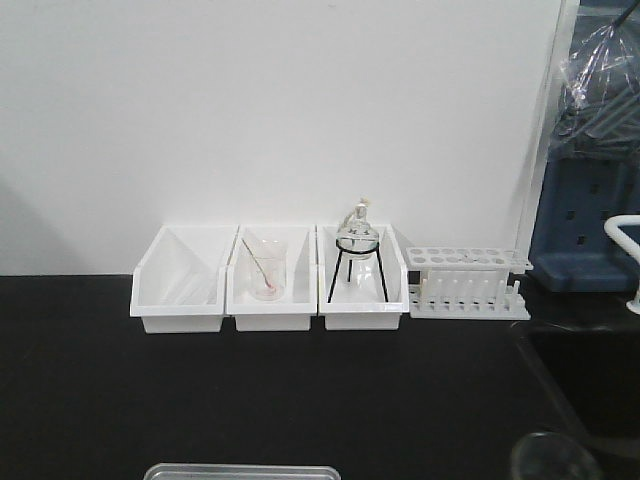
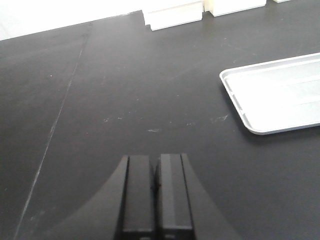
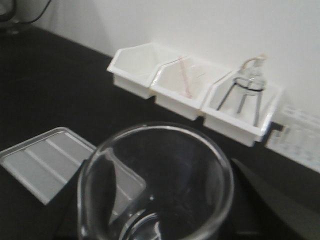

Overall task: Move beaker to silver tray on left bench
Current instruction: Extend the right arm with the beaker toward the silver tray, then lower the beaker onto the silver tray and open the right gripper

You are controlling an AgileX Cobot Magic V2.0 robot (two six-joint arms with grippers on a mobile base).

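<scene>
One beaker (image 3: 155, 185) fills the right wrist view, seen from above with its round mouth open to the camera. It stands upright, so its long axis runs top to bottom. The blur hides which way the pouring lip faces. The right fingers (image 3: 280, 205) show as dark shapes on either side of the glass and appear to clasp it between them.

In the front view only the beaker's rim (image 1: 555, 455) shows, at the bottom right. It is well apart from the one silver tray (image 1: 242, 470), whose far rim peeks in at the bottom edge. The tray lies flat on the black surface (image 1: 100, 380), with its long side running left to right. In the left wrist view it lies off to the right (image 2: 275, 95).

The left fingers (image 2: 140, 195) are pressed together with nothing between them, above bare black surface.

Three white bins (image 1: 272, 320) stand side by side against the wall. The middle bin holds a second beaker with a rod (image 1: 264, 268) and pinkish residue. The right bin holds one round flask (image 1: 358, 238) on a black tripod stand (image 1: 360, 275). One white test tube rack (image 1: 468, 285) stands just beside the right bin.
</scene>
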